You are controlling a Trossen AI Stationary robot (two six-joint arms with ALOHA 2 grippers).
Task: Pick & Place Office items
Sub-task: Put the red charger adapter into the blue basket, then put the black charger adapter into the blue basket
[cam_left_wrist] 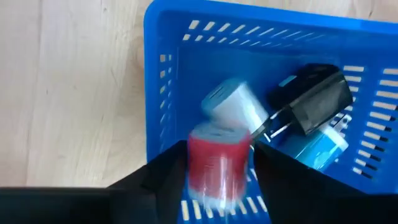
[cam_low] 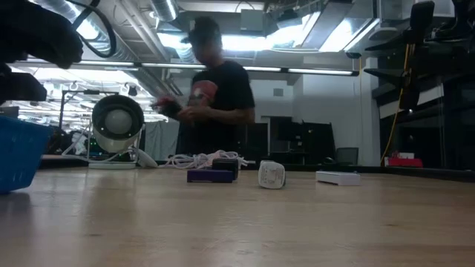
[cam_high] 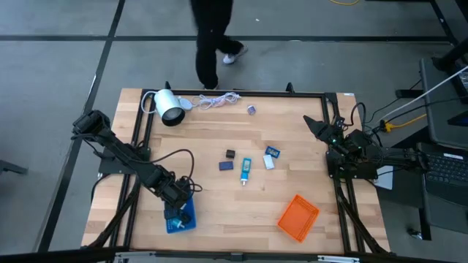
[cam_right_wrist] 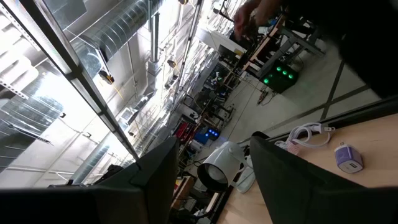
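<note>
red office item [cam_left_wrist: 217, 163] between left pincer [cam_left_wrist: 214, 180] fingers

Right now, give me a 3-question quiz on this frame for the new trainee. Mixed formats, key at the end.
1. True or false: the left gripper is over the orange tray.
2. Multiple choice: what sits between the left gripper's fingers in the left wrist view? A) a pink-red piece B) a teal piece C) a purple piece
3. Short answer: where is the right gripper, and is it holding anything?

Key
1. False. It is over the blue tray, near the table's front left.
2. A, the pink-red piece, above the tray's white, black and blue pieces.
3. At the table's right edge, raised, fingers open, empty.
</note>
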